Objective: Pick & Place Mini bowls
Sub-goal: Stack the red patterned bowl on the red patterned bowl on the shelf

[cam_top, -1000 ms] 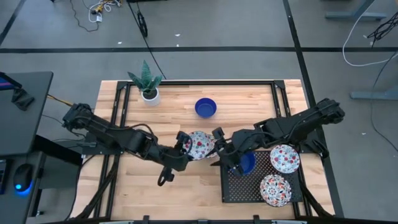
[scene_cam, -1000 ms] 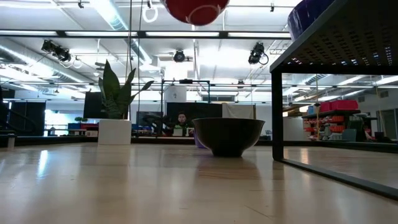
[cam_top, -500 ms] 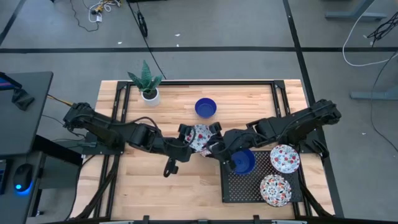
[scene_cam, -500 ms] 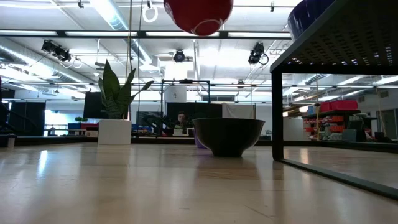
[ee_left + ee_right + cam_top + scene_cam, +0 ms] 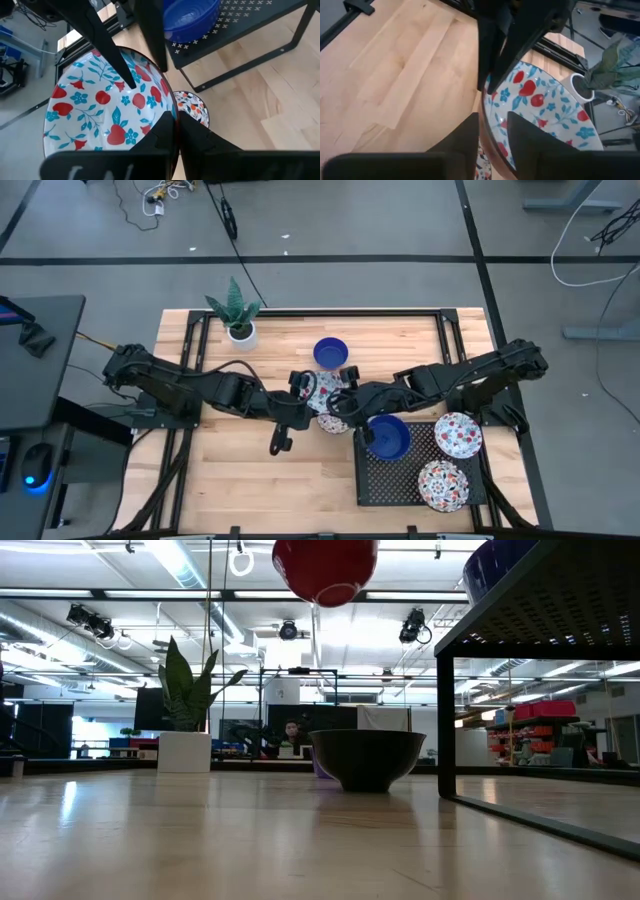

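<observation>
A white mini bowl with red-and-blue flowers [image 5: 322, 388] hangs in the air over the middle of the table; its red underside [image 5: 325, 565] shows in the low view. My left gripper [image 5: 308, 393] is shut on its rim from the left. My right gripper [image 5: 338, 402] is open on the opposite side. Its fingers [image 5: 465, 137] stand one inside and one outside the rim, with a gap showing. Under the lifted bowl a second floral bowl [image 5: 192, 107] rests on its base on the table. A blue bowl [image 5: 330, 353] stands farther back. My left gripper [image 5: 175, 117] pinches the floral bowl's rim [image 5: 172, 100] on the side toward the table's left. One finger is inside the bowl and one is outside. It reaches in from the table's left. The bowl is lifted clear of the table, with its flowered inside facing up.
A black mesh rack [image 5: 375, 485] at the near right carries a blue bowl [image 5: 388, 438] and two floral bowls [image 5: 458, 435]. A white plant pot [image 5: 240, 332] stands at the far left. Bare wood lies left of the rack and along the far edge.
My left gripper has carried the floral bowl a little toward the table's far edge, uncovering the second floral bowl beneath. My right gripper has moved toward the table's far edge, up to the held bowl's rim.
</observation>
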Tool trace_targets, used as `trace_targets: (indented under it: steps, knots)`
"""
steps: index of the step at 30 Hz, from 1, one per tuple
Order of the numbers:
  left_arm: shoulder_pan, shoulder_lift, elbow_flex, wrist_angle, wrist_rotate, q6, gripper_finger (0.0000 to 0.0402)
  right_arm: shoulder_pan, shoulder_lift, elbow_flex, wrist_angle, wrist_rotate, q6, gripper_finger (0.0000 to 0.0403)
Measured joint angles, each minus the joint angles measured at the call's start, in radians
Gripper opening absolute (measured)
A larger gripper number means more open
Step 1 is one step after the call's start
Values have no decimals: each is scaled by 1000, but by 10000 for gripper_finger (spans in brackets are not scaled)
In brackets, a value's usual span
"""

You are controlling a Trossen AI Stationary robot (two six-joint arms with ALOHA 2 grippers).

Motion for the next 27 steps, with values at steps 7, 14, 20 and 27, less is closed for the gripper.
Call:
trace_targets:
  steps: [7,14,20,27]
  knots:
    - [-1,0,0,9,-1,9,18,0,0,0,-8,-8,-7,48]
    - [-1,0,0,23,-7,1,16,-1,-1,0,-22,-2,4,67]
    - [-1,0,0,25,-11,-1,17,-1,-1,0,-25,1,17,105]
    - [-1,0,0,27,-10,3,17,-5,-1,0,-27,-3,36,112]
